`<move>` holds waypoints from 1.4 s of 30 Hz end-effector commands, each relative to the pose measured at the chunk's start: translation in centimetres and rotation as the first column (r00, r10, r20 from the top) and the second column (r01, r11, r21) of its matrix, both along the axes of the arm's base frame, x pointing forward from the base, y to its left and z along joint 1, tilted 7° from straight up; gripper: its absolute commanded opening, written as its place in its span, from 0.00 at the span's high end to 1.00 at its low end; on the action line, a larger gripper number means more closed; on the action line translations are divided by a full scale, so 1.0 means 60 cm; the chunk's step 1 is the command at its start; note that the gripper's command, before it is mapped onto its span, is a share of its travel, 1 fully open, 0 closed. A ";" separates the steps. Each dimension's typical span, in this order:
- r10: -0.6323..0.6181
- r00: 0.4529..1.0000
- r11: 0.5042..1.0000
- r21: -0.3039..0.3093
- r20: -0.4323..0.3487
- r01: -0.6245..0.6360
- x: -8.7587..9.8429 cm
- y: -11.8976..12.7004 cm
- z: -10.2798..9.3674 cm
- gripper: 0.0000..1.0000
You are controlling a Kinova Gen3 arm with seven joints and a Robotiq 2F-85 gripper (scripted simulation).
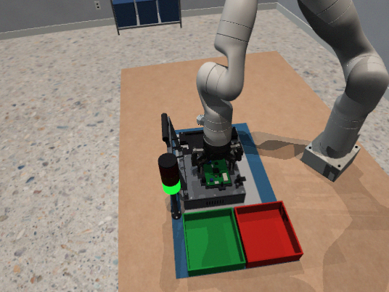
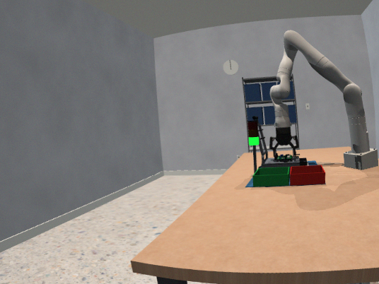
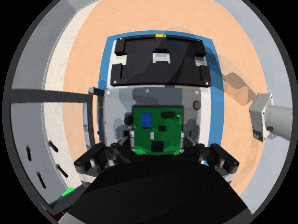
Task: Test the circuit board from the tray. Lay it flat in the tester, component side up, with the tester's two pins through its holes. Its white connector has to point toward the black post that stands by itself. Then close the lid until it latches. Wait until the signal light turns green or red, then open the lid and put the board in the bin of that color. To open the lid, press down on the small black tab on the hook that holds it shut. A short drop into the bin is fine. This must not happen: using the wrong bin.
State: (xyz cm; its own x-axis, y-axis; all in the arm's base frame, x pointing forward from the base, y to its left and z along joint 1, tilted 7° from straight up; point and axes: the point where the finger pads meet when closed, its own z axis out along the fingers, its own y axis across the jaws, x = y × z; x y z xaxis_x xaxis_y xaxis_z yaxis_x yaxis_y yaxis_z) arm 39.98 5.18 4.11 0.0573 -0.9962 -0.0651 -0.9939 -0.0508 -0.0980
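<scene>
The green circuit board [image 1: 216, 176] [image 2: 283, 157] [image 3: 157, 131] lies flat in the grey-and-black tester [image 1: 214, 200] [image 2: 279, 162], component side up, its white connector [image 1: 226, 176] on the side toward the arm's base. The tester's lid [image 1: 168, 131] [image 3: 60, 98] stands open on the left. The signal light [image 1: 170, 188] [image 2: 253, 141] glows green. My gripper [image 1: 216, 159] [image 2: 283, 148] [image 3: 157, 143] is open, pointing straight down just above the board, one finger on each side of it; it holds nothing.
The green bin [image 1: 212, 240] [image 2: 271, 176] and red bin [image 1: 268, 232] [image 2: 307, 175] sit side by side in front of the tester on the blue mat [image 1: 266, 185]. The black tray [image 3: 157, 63] lies behind the tester. The arm's base [image 1: 330, 160] stands to the right.
</scene>
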 end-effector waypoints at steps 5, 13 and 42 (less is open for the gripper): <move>0.000 1.000 1.000 0.000 0.001 0.000 0.001 0.000 0.001 0.07; 0.000 1.000 1.000 0.000 0.001 0.000 0.001 0.000 0.001 0.07; 0.000 1.000 1.000 0.000 0.001 0.000 0.000 -0.001 0.008 0.13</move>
